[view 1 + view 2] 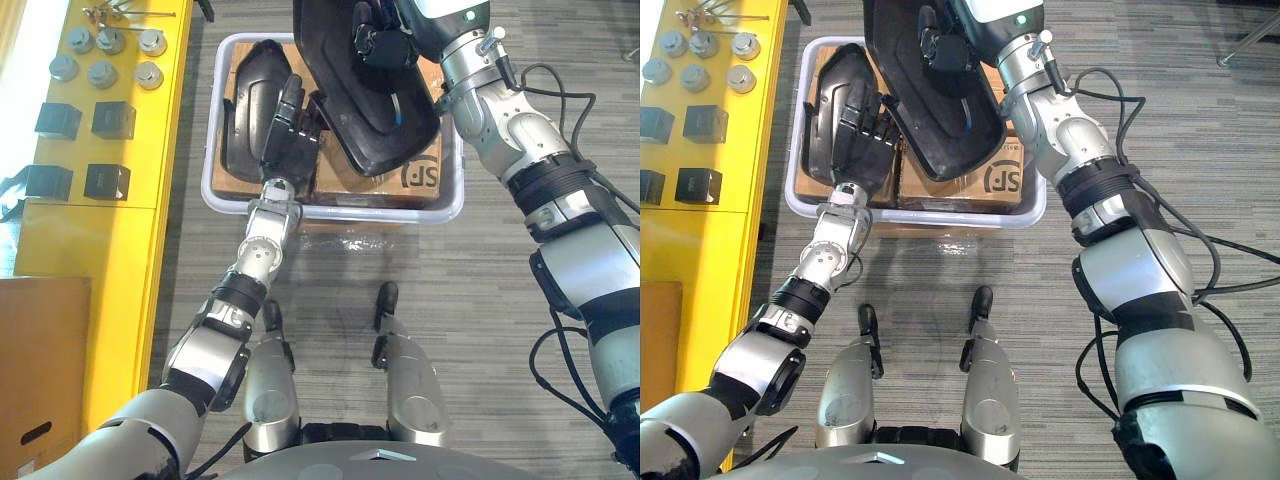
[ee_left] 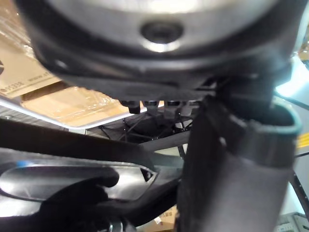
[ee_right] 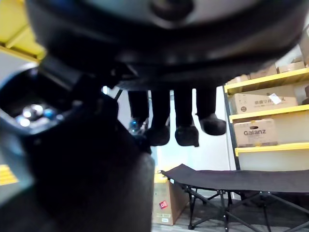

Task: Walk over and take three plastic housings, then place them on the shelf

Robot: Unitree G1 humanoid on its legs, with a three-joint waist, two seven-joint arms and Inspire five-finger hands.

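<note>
A white bin [image 1: 330, 212] lined with cardboard stands on the floor in front of me. My right hand [image 1: 385, 45] is shut on the rim of a large black plastic housing [image 1: 340, 90], held tilted above the bin's middle and right. A second black housing [image 1: 245, 110] lies in the bin's left part. My left hand [image 1: 290, 140] is in the air above the bin, beside the held housing, with its fingers [image 1: 862, 110] straight. In the left wrist view the housing [image 2: 72, 169] shows just past the hand.
A yellow shelf top [image 1: 100, 230] runs along the left, carrying several metal cylinders [image 1: 105, 70] and black blocks [image 1: 75, 120]. A brown cardboard box [image 1: 40, 380] sits at the lower left. Grey carpet surrounds the bin. Yellow racks with boxes [image 3: 260, 130] stand farther off.
</note>
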